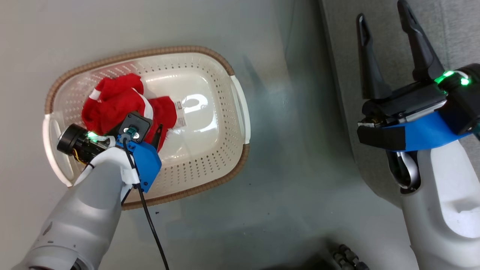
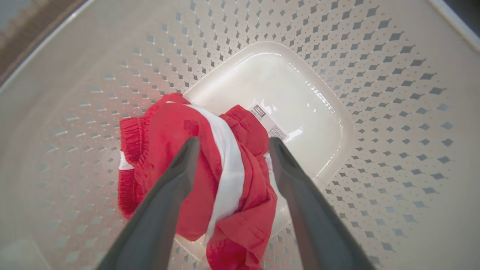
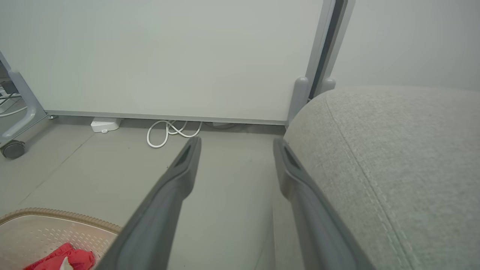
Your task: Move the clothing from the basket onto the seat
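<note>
Left jaws straddle clothing [image 1: 112, 101]; wrist [image 1: 144, 159] hides part

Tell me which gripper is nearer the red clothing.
Left. The left gripper is inside the basket, jaws open over the red clothing; the right gripper hangs open beside the sofa, well apart.

The clothing [image 1: 120, 103] is bright red fabric with a broad white stripe, crumpled into one loose heap. How many garments it holds cannot be told. It lies inside the basket [image 1: 150, 52], toward the basket's left end in the head view, partly against the perforated wall and partly on the smooth bottom. The basket is cream-white with a brown woven-look rim and white side handles. It stands upright in the left half of the frame. The seat [image 1: 457, 26] is light grey fabric with a rounded edge and a visible seam. It fills the right side, well apart from the basket.
</note>
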You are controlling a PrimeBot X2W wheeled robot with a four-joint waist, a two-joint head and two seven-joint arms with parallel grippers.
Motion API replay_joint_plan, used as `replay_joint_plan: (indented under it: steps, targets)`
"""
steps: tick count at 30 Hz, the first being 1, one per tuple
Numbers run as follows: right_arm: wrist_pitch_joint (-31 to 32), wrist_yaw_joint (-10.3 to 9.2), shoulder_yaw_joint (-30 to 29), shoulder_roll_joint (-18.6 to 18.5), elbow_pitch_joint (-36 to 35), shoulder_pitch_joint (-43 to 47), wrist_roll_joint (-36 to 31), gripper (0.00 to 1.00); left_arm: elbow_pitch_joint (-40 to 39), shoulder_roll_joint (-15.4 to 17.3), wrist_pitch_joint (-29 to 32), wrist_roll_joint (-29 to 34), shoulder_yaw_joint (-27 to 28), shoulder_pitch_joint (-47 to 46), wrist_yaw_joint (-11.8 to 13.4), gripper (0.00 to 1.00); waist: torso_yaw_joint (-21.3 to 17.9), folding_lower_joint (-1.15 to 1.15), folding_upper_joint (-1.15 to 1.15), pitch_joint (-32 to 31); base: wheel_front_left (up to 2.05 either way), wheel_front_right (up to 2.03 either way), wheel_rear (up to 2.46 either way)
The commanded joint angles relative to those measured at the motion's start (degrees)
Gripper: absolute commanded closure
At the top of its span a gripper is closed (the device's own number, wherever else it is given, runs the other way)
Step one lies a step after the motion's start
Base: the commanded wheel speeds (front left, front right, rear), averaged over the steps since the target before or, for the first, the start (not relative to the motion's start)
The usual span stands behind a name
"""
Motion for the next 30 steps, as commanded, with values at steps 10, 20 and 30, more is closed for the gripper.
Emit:
replay_joint_plan:
  steps: [10,20,30]
  targets:
    - [-0.22,0.01,0.29,0.02,-1.79,-3.26,-0.45,0.00,1.64,1.14,2.98,-2.62,-1.68,-3.90,-0.04,0.00,-0.28,-0.01,0.00,6.77,0.00,0.00,0.00]
    - [-0.22,0.01,1.35,0.92,-3.90,-4.95,-0.39,0.00,2.33,2.75,3.87,-3.42,-2.76,-6.70,-0.04,0.00,-1.84,-0.01,0.00,11.54,0.00,0.00,0.00]
    - [-0.22,0.01,0.69,1.07,-4.75,-4.91,-0.73,0.00,2.57,3.09,4.92,-2.77,-4.41,-7.76,0.68,1.00,-2.12,-0.01,0.00,12.56,0.00,0.00,0.00]
